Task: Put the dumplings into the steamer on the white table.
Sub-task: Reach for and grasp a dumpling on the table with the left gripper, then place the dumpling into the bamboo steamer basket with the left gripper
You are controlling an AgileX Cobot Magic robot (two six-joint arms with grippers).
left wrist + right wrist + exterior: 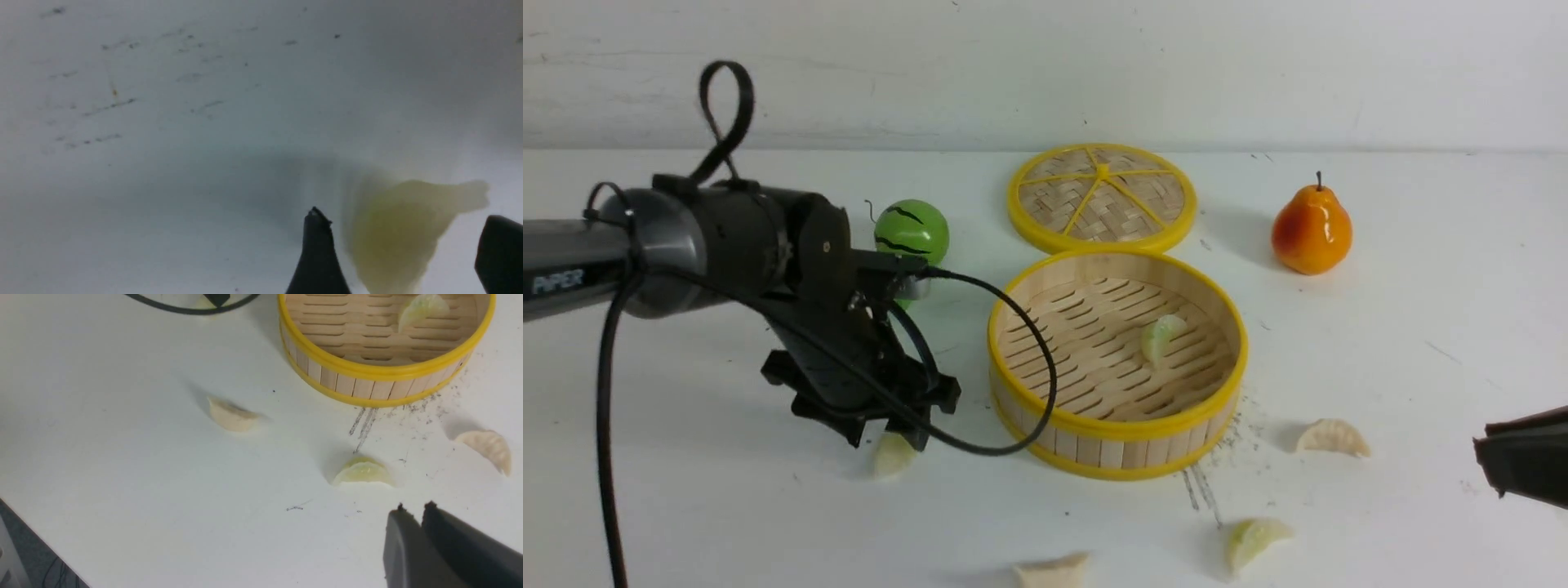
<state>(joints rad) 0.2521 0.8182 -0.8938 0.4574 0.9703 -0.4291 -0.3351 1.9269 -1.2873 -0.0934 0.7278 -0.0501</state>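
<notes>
**Load status: one of five dumplings in, four out**

1. Nearest the robot, a cream dumpling (1054, 570) lies on the white table (686, 523), partly cut off by the front view's lower edge. Not loaded.
2. To its right, a greenish dumpling (1254, 539) lies on the table by the dark scuff marks in front of the steamer. Not loaded.
3. The right gripper (414, 507) hangs well above the table on the far right, clear of the greenish dumpling. Its jaws are drawn almost together, with only a thin slit between them. Nothing is in them.
4. Farther back on the right, a pleated dumpling (1333, 437) lies near the steamer's wall without touching it. Not loaded.
5. On the left, the left gripper (888, 437) is down at the table, just beside the steamer. Its jaws stand wide, one finger on each side of a pale dumpling (894, 456). The left wrist view shows clear table between one finger and the dumpling, so read this as straddled, not gripped. Not loaded.
6. The steamer (1111, 431) stands upright at mid-table. One green-tinted dumpling (1160, 336) rests on its slatted floor, right of centre. Loaded.
7. Behind the steamer, the woven lid (1103, 196) lies flat on the table, off the basket. A toy watermelon (912, 230) sits behind the left arm and a toy pear (1312, 229) at far right. None of these belongs to the load.

**Assessment:** the task is early. The step in hand looks like pickup of the pale dumpling. After it, three more transfers are outstanding
</notes>
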